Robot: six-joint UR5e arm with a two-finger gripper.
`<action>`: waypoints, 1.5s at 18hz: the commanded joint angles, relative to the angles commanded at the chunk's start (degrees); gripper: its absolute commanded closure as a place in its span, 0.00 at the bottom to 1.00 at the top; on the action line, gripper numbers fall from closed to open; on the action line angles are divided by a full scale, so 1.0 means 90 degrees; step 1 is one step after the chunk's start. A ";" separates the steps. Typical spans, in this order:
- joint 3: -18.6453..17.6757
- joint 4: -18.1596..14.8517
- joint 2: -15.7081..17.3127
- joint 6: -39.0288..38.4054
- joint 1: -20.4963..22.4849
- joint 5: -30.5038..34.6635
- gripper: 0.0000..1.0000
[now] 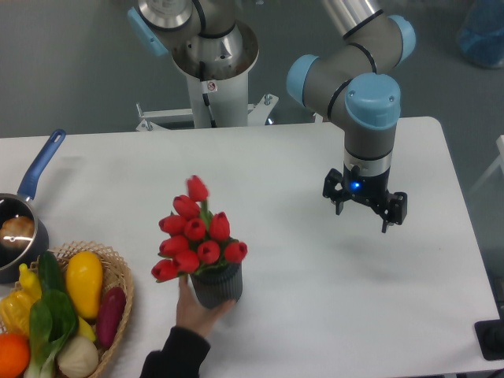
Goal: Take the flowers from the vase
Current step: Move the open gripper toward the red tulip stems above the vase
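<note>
Fingers [364,211] hang spread, gripping nothing, above the white worktop [315,299]. Red tulip flowers [197,236] in the ribbed dark grey vase [217,287] stand well apart to one side.

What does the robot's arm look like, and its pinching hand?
The arm is made of fat grey tubes with light blue caps at the joints. Its gripper is black, with short dark fingers and a small blue light glowing above them.

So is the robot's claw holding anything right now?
No. The two-finger gripper hangs open over bare table, holding nothing. A person's hand grips the dark grey ribbed vase of red tulips at its base.
</note>
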 joint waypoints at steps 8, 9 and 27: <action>-0.0341 0.0097 0.0039 -0.0088 -0.0029 -0.0379 0.00; -0.0400 0.0098 0.0087 -0.0078 -0.0039 -0.0507 0.00; -0.1035 0.0078 0.1230 -0.0010 -0.0625 -0.3739 0.00</action>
